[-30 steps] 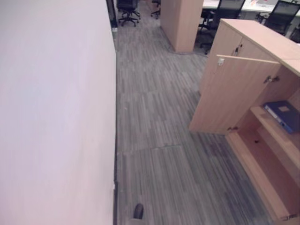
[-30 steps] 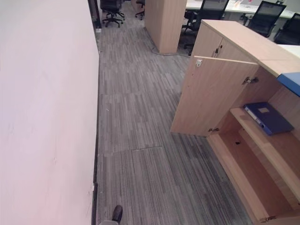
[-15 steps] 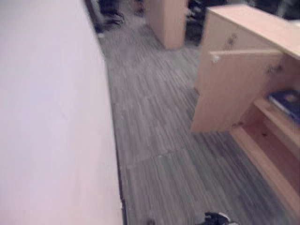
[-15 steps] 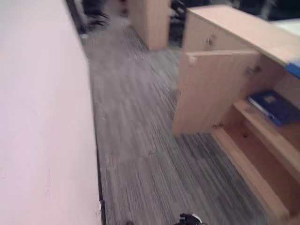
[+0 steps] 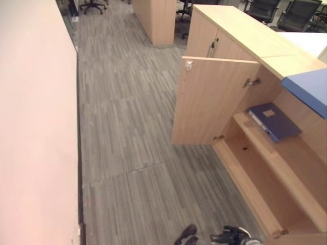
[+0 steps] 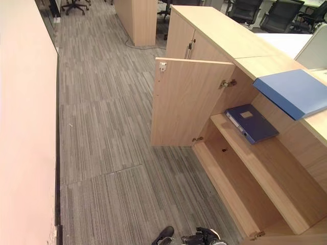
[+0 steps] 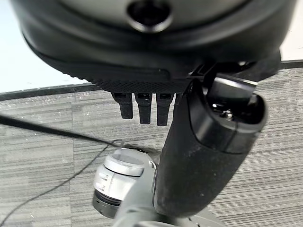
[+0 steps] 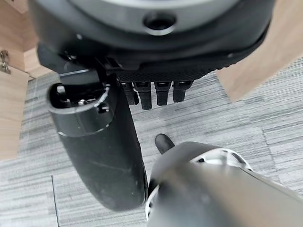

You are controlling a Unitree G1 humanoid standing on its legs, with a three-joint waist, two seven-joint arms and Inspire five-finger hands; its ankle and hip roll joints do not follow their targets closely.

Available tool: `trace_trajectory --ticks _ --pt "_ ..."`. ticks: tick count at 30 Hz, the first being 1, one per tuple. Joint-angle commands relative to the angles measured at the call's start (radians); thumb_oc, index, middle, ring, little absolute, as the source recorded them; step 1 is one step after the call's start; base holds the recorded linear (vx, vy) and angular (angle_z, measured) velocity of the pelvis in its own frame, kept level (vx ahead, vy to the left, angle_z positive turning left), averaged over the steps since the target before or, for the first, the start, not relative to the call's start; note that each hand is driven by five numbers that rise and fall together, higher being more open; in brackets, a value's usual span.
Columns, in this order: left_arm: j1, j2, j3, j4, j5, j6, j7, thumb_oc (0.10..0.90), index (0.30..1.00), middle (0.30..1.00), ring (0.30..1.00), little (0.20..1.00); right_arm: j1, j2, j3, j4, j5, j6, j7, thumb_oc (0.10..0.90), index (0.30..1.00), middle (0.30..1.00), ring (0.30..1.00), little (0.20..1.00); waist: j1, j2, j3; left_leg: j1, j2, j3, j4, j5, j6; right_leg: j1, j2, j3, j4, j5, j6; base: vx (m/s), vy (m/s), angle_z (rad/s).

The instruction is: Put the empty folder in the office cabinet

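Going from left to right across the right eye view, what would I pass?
Pale wall → grey striped carpet floor → open cabinet door → dark blue folder lying on the cabinet shelf → lighter blue folder lying on the cabinet top.

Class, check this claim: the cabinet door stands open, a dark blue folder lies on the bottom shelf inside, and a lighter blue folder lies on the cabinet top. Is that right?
Not quite. The dark blue folder lies on the upper shelf, not the bottom one, as the right eye view shows. The cabinet door is open, and the lighter blue folder lies on top.
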Motion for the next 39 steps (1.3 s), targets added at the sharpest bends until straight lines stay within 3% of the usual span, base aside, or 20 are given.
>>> trace_trajectory --ticks 1,5,10,12,13,14,15,16,18,19,21,22,23,24,25,26,27,29,31,39 --pt "-0.006 0.009 -0.009 -0.030 -0.010 -0.025 0.031 0.800 0.900 0.900 0.900 0.900 0.042 -0.004 0.025 0.055 0.014 0.027 -0.018 0.800 0.900 0.900 0.900 0.900 -0.008 0.013 0.036 0.037 -0.063 -0.005 -0.027 0.029 0.001 0.080 -0.120 0.055 -0.122 0.157 0.150 0.15 -0.095 0.07" --pt "-0.023 0.011 -0.029 -0.064 -0.023 -0.035 0.038 0.800 0.900 0.900 0.900 0.900 0.039 -0.008 0.021 0.047 0.029 0.023 -0.022 0.800 0.900 0.900 0.900 0.900 -0.027 0.025 0.038 0.046 -0.034 -0.008 0.020 0.075 -0.020 0.079 -0.110 0.065 -0.066 0.102 0.122 0.19 -0.153 0.09" --pt "-0.035 0.008 -0.043 -0.083 -0.018 -0.037 0.034 0.800 0.900 0.900 0.900 0.900 0.045 -0.008 0.017 0.051 0.036 0.019 -0.027 0.800 0.900 0.900 0.900 0.900 -0.042 0.022 0.034 0.023 -0.004 0.018 0.153 0.157 -0.055 0.121 -0.053 0.078 -0.089 0.050 0.080 0.11 -0.160 -0.05" --pt "-0.032 0.005 -0.037 -0.082 -0.024 -0.035 0.028 0.800 0.900 0.900 0.900 0.900 0.049 -0.013 0.015 0.052 0.039 0.017 -0.026 0.800 0.900 0.900 0.900 0.900 -0.037 0.013 0.035 -0.028 -0.027 0.007 0.307 0.200 -0.061 0.167 -0.009 0.111 -0.139 0.016 0.048 0.13 -0.214 -0.35" --pt "-0.032 0.005 -0.037 -0.082 -0.024 -0.035 0.028 0.800 0.900 0.900 0.900 0.900 0.049 -0.013 0.015 0.051 0.039 0.017 -0.026 0.800 0.900 0.900 0.900 0.900 -0.036 0.014 0.034 -0.033 -0.025 0.007 0.315 0.197 -0.062 0.166 -0.006 0.111 -0.142 0.016 0.046 0.12 -0.114 -0.68" --pt "-0.022 -0.001 -0.024 -0.072 -0.040 -0.034 0.025 0.800 0.900 0.900 0.900 0.900 0.053 -0.019 0.011 0.054 0.038 0.018 -0.026 0.800 0.900 0.900 0.900 0.900 -0.021 0.009 0.036 -0.085 -0.066 -0.035 0.393 0.213 -0.056 0.197 0.009 0.150 -0.166 -0.006 0.030 0.20 -0.049 -0.96" --pt "-0.011 -0.007 -0.016 -0.060 -0.043 -0.034 0.019 0.800 0.900 0.900 0.900 0.900 0.057 -0.025 0.007 0.060 0.033 0.021 -0.023 0.800 0.900 0.900 0.900 0.900 -0.003 0.000 0.035 -0.161 -0.113 -0.068 0.426 0.164 -0.035 0.226 0.004 0.191 -0.181 -0.010 0.034 0.21 -0.040 -1.05" --pt "-0.011 -0.007 -0.016 -0.059 -0.043 -0.034 0.019 0.800 0.900 0.900 0.900 0.900 0.058 -0.025 0.007 0.060 0.033 0.021 -0.023 0.800 0.900 0.900 0.900 0.900 -0.002 0.000 0.035 -0.162 -0.113 -0.066 0.429 0.162 -0.034 0.225 0.005 0.193 -0.180 -0.011 0.034 0.17 0.029 -1.00" --pt "0.005 -0.012 -0.006 -0.041 -0.050 -0.028 0.012 0.800 0.900 0.900 0.900 0.900 0.061 -0.028 0.013 0.068 0.020 0.023 -0.020 0.800 0.900 0.900 0.900 0.900 0.024 -0.032 0.043 -0.271 -0.125 -0.082 0.406 0.052 0.001 0.261 -0.020 0.260 -0.202 -0.005 0.058 0.17 0.068 -0.81" --pt "0.005 -0.012 -0.006 -0.040 -0.050 -0.028 0.012 0.800 0.900 0.900 0.900 0.900 0.061 -0.028 0.013 0.068 0.020 0.023 -0.020 0.800 0.900 0.900 0.900 0.900 0.026 -0.032 0.042 -0.271 -0.125 -0.080 0.408 0.049 0.002 0.260 -0.019 0.262 -0.201 -0.006 0.059 0.15 0.114 -0.88" --pt "0.009 -0.009 -0.007 -0.034 -0.063 -0.028 0.010 0.800 0.900 0.900 0.900 0.900 0.062 -0.029 0.020 0.070 0.012 0.022 -0.018 0.800 0.900 0.900 0.900 0.900 0.035 -0.050 0.054 -0.319 -0.126 -0.119 0.343 0.085 0.003 0.264 -0.036 0.292 -0.207 0.013 0.059 0.08 0.100 -0.98" --pt "0.014 -0.008 -0.007 -0.030 -0.077 -0.033 0.009 0.800 0.900 0.900 0.900 0.900 0.058 -0.026 0.045 0.072 -0.010 0.018 -0.018 0.800 0.900 0.900 0.900 0.900 0.055 -0.041 0.063 -0.351 -0.102 -0.226 0.231 0.167 -0.017 0.274 -0.017 0.348 -0.207 0.008 0.064 0.10 0.066 -0.85" --pt "0.014 -0.008 -0.007 -0.030 -0.077 -0.033 0.009 0.800 0.900 0.900 0.900 0.900 0.059 -0.026 0.045 0.072 -0.010 0.018 -0.018 0.800 0.900 0.900 0.900 0.900 0.056 -0.041 0.064 -0.348 -0.101 -0.225 0.228 0.168 -0.018 0.275 -0.017 0.349 -0.207 0.008 0.063 0.21 0.130 -0.74" --pt "0.008 -0.006 -0.014 -0.031 -0.084 -0.038 0.009 0.800 0.900 0.900 0.900 0.900 0.049 -0.026 0.077 0.072 -0.039 0.014 -0.017 0.800 0.900 0.900 0.900 0.900 0.073 -0.025 0.069 -0.366 -0.089 -0.339 0.139 0.239 -0.037 0.289 0.004 0.404 -0.209 0.002 0.068 0.10 0.065 -0.86" --pt "0.007 -0.006 -0.014 -0.031 -0.084 -0.038 0.009 0.800 0.900 0.900 0.900 0.900 0.049 -0.026 0.076 0.072 -0.039 0.014 -0.017 0.800 0.900 0.900 0.900 0.900 0.071 -0.025 0.067 -0.369 -0.090 -0.341 0.135 0.244 -0.036 0.286 0.003 0.402 -0.211 0.004 0.069 0.20 0.176 -1.09" --pt "-0.003 -0.007 -0.031 -0.031 -0.078 -0.041 0.008 0.800 0.900 0.900 0.900 0.900 0.043 -0.029 0.094 0.070 -0.054 0.013 -0.014 0.800 0.900 0.900 0.900 0.900 0.079 -0.009 0.061 -0.375 -0.107 -0.424 0.092 0.263 -0.045 0.291 0.013 0.453 -0.212 0.003 0.077 0.10 0.111 -1.02" --pt "-0.003 -0.007 -0.031 -0.031 -0.078 -0.041 0.007 0.800 0.900 0.900 0.900 0.900 0.043 -0.029 0.094 0.070 -0.054 0.013 -0.014 0.800 0.900 0.900 0.900 0.900 0.081 -0.009 0.063 -0.373 -0.106 -0.422 0.092 0.262 -0.045 0.292 0.013 0.455 -0.212 0.002 0.077 0.13 0.156 -0.97" --pt "-0.003 -0.015 -0.030 -0.018 -0.078 -0.038 0.001 0.800 0.900 0.900 0.900 0.900 0.038 -0.025 0.097 0.074 -0.056 0.013 -0.007 0.800 0.900 0.900 0.900 0.900 0.082 0.009 0.047 -0.330 -0.128 -0.480 0.058 0.237 -0.047 0.284 0.025 0.505 -0.212 0.008 0.081 0.11 0.155 -0.71" --pt "0.009 -0.024 -0.043 0.019 -0.040 -0.025 -0.019 0.800 0.900 0.900 0.900 0.900 0.040 -0.017 0.078 0.078 -0.046 0.020 0.000 0.800 0.900 0.900 0.900 0.900 0.059 0.008 0.012 -0.282 -0.147 -0.446 0.031 0.226 -0.032 0.290 0.001 0.538 -0.235 0.034 0.104 0.21 0.277 -1.13" --pt "0.021 -0.009 -0.047 0.013 -0.007 -0.022 -0.041 0.800 0.900 0.900 0.900 0.900 0.054 0.014 0.089 0.053 -0.045 0.026 0.015 0.800 0.900 0.900 0.900 0.900 0.036 -0.002 -0.004 -0.202 -0.186 -0.337 -0.061 0.222 0.034 0.239 -0.080 0.620 -0.225 0.084 0.170 0.07 0.235 -0.68"
